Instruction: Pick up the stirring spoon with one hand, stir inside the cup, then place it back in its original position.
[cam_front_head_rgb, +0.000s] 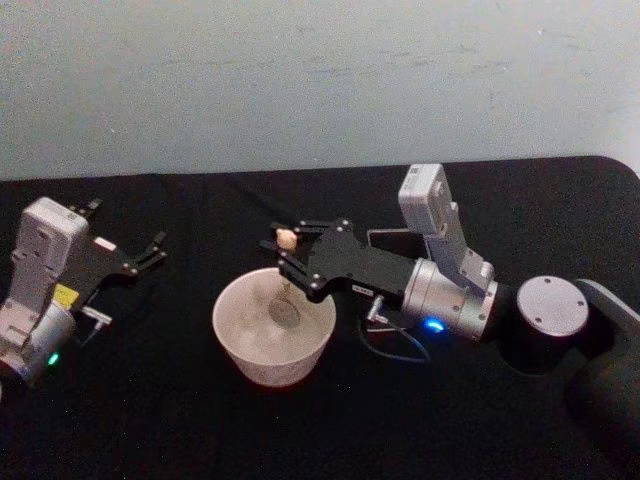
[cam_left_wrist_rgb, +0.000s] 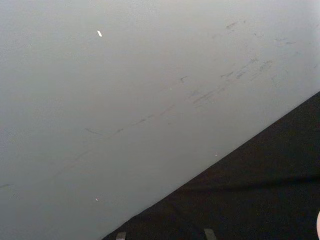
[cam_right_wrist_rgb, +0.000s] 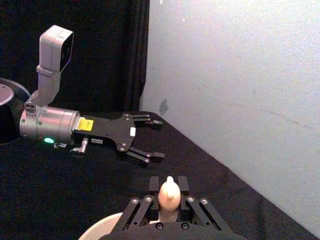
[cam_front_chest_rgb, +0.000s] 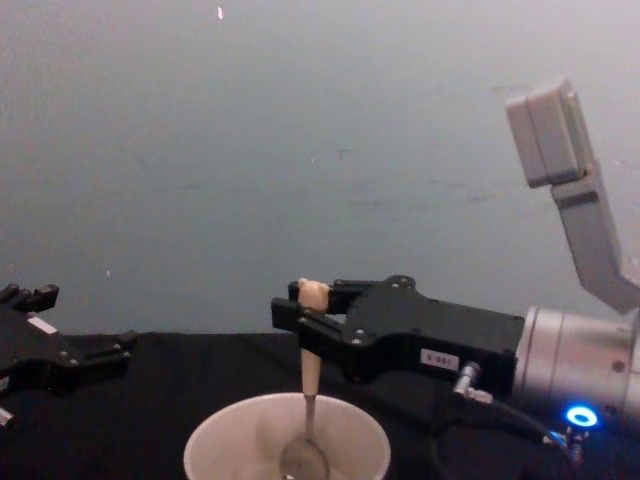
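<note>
Spoon (cam_front_chest_rgb: 310, 372), cream bear-top, bowl in cup (cam_front_head_rgb: 270, 356), grasped by right claw (cam_front_chest_rgb: 298, 308); left claw (cam_right_wrist_rgb: 158, 139) released.

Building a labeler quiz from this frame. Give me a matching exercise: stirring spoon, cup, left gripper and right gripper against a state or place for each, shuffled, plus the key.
Column one
1. stirring spoon
2. cup
3. left gripper
4. right gripper

Column two
A. off-white, wide, with the spoon's bowl inside it
B. shut on the cream handle, above the cup
C. roughly upright, steel bowl down in the cup
D. open, holding nothing, on the robot's left of the cup

Pairs: 1-C, 2-A, 3-D, 4-B
</note>
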